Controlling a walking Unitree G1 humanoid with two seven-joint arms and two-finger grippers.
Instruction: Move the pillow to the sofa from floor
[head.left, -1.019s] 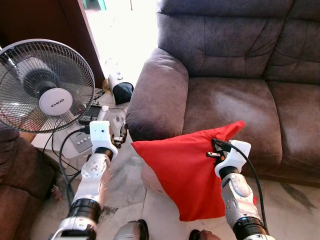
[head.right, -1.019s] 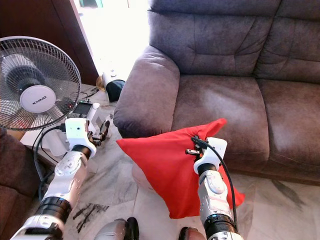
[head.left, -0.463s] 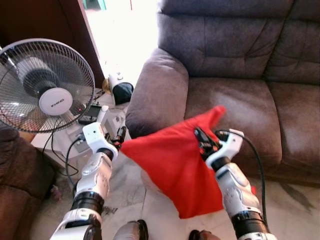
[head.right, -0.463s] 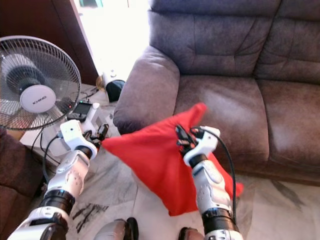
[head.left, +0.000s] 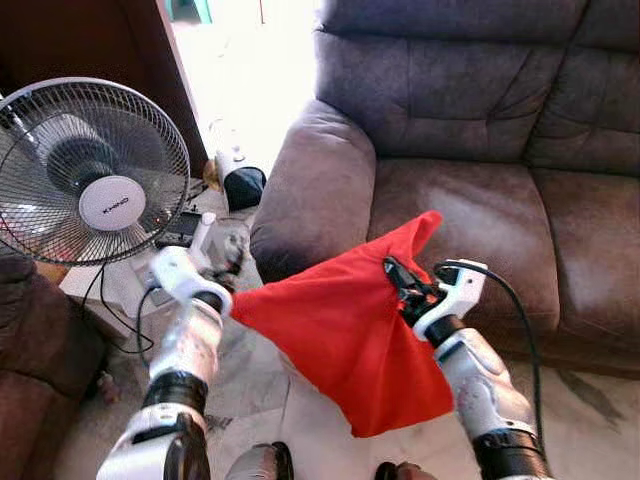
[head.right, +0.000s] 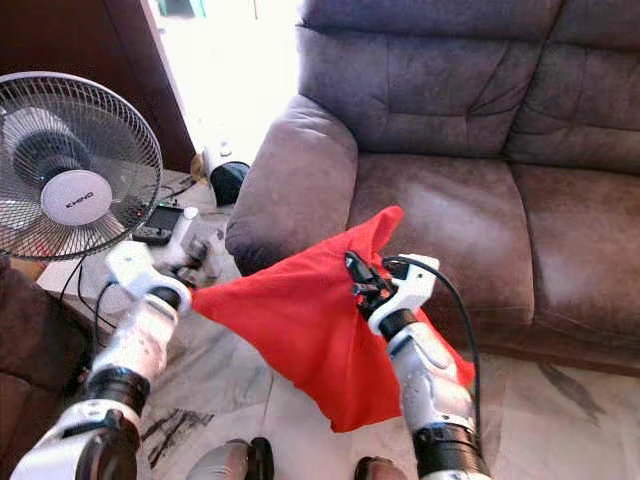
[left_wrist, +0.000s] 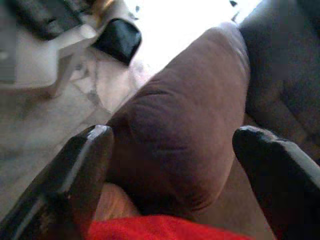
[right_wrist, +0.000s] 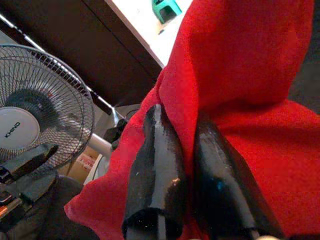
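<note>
Right now I am in the carrying step: the red pillow (head.left: 350, 340) is off the floor and hangs in the air just in front of the sofa (head.left: 470, 180), partly above the level of the seat cushion (head.left: 470, 215) and beside the rounded armrest (head.left: 310, 190). My right gripper (head.left: 400, 285) is clenched on a fold of cloth near the pillow's top corner; from the right wrist camera I see the two black fingers (right_wrist: 155, 165) pressed together with red fabric pinched between them. My left gripper (head.left: 222, 262) sits at the pillow's far corner, on the side away from the seat, and its fingers (left_wrist: 75, 170) stand spread apart with the armrest showing between them and only a strip of red at their base, so I judge it is not holding anything. A standing fan (head.left: 90, 170) is close to that left arm, on the far side from the sofa. Next I would need to raise the whole pillow above the seat edge, carry it forward over the cushion, and only then let the right fingers part, keeping the left arm away from the fan.
</note>
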